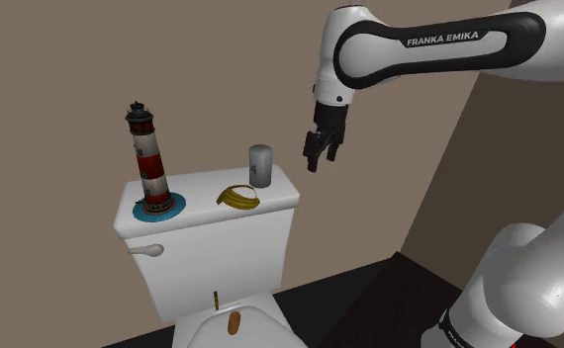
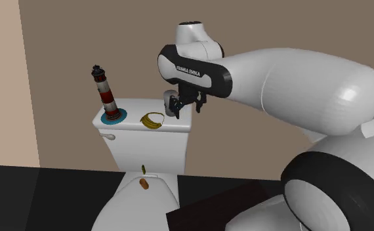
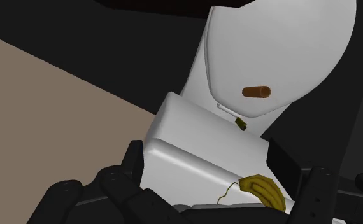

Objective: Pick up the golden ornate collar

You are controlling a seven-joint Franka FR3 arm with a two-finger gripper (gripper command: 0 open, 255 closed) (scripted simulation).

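On the toilet tank lid [image 1: 282, 188], the golden collar [image 1: 238, 198] lies flat near the middle, between a red-and-white lighthouse model [image 1: 148, 158] on a blue base and an upright grey cylinder [image 1: 260, 165].

- **Collar position:** in the shoulder view it sits just below the grey cylinder, slightly toward that view's left. In the second exterior view the collar [image 2: 152, 121] lies between the lighthouse model and the hand.
- **Hand position:** the hand [image 1: 320, 156] hangs in the air above lid level, toward the shoulder view's right of the collar, fingers pointing down. It is clear of the lid and clear of the collar. In the second exterior view the hand [image 2: 177, 105] appears at the grey cylinder's position; contact cannot be judged from there.
- **Hand state:** in the wrist view the two black fingers [image 3: 133, 167] stand apart – spread, nothing pinched. The collar [image 3: 263, 189] shows close by one finger, untouched.
- **Below the tank:** a small brown cylinder [image 1: 235, 322] rests on the white toilet seat [image 1: 270, 321].
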